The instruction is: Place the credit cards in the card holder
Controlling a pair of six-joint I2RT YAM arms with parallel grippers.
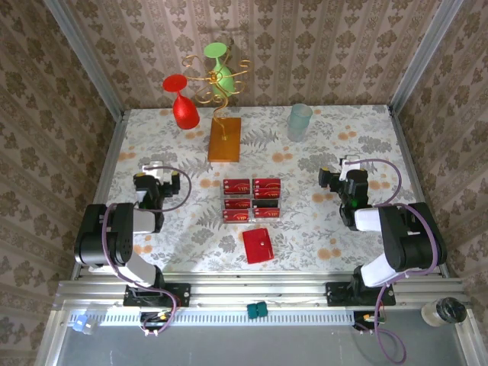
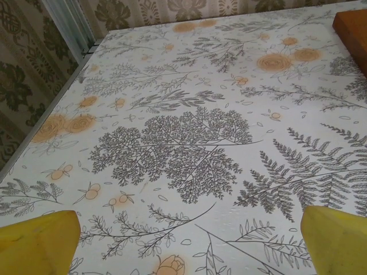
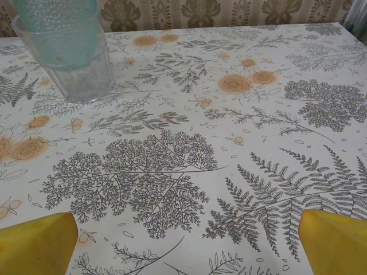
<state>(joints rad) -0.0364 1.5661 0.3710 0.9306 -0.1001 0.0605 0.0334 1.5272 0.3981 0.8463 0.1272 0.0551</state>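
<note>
Opening step: left fingers (image 2: 37, 243) and right fingers (image 3: 332, 240) released, empty; credit cards (image 1: 252, 198) untouched; closed card holder (image 1: 258, 245) probably needs opening first.

Glossy credit cards (image 1: 237, 184) on finely textured tablecloth (image 2: 172, 86).

Top camera sits high behind the arms, looking down on the whole bench (image 1: 305, 229). Left wrist camera skims low toward the far wall, sharing the orange block (image 2: 354, 31) with it; right wrist, equally low, shares the tumblers (image 3: 63, 51).
</note>
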